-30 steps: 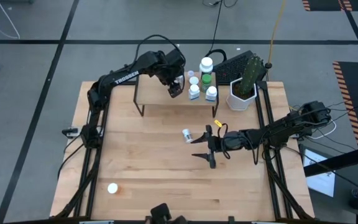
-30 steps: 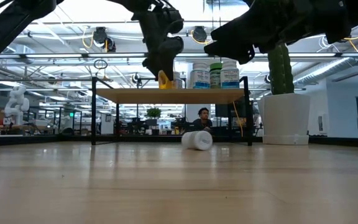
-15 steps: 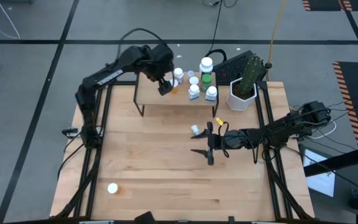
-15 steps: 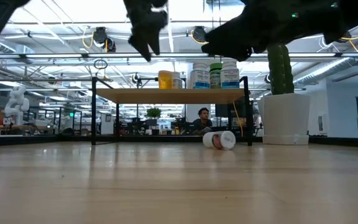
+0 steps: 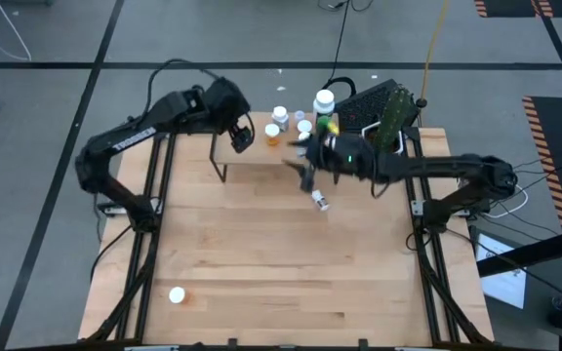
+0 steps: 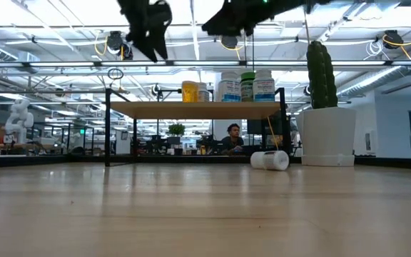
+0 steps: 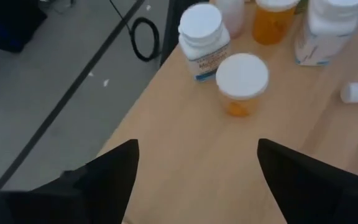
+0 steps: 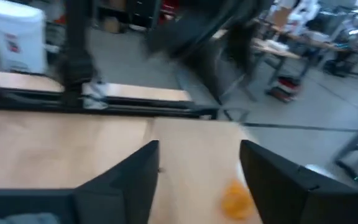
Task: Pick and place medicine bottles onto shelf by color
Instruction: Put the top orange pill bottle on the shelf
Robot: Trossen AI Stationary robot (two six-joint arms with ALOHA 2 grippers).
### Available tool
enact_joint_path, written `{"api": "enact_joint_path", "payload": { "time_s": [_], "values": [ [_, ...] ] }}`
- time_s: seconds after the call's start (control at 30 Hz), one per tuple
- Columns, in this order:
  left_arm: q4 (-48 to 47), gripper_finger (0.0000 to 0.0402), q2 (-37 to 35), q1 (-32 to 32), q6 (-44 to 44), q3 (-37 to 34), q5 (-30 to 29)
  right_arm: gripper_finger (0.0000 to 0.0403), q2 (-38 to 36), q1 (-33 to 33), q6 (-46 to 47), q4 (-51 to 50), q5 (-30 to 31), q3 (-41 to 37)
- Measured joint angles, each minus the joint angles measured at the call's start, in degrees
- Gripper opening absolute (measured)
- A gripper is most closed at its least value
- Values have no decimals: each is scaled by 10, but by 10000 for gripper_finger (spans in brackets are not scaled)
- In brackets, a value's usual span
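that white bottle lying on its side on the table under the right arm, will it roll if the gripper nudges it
Probably. The white bottle is a small cylinder lying on its side on the bare wooden table, so a sideways nudge would likely send it rolling. It looks light, so even a soft touch may shift it. Its smooth body could slip between the fingers unless gripped squarely.

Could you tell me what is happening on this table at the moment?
The robot is sorting medicine bottles onto the shelf. The left gripper hangs open and empty above the shelf's left end, with an orange bottle standing ahead of it. The right gripper is up over the shelf's front edge, while a white bottle lies on the table.
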Motion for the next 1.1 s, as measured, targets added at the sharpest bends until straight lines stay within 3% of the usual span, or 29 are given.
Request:
{"api": "enact_joint_path", "payload": {
  "time_s": [0.2, 0.4, 0.53, 0.67, 1.1],
  "values": [
    [191, 295, -53, 11, 11, -190, 0, 105, 36, -66, -16, -166, -22, 129],
    [302, 265, -52, 21, 15, -276, 0, 8, 106, -98, -50, -240, -49, 228],
    [369, 252, -52, 28, 18, -308, 6, 7, 145, -109, -55, -244, -62, 266],
    [424, 246, -51, 39, 23, -331, 48, 2, 193, -117, -59, -248, -79, 293],
    [507, 246, -23, 48, 23, -364, 82, 0, 261, -123, -79, -233, -78, 308]
  ]
}}
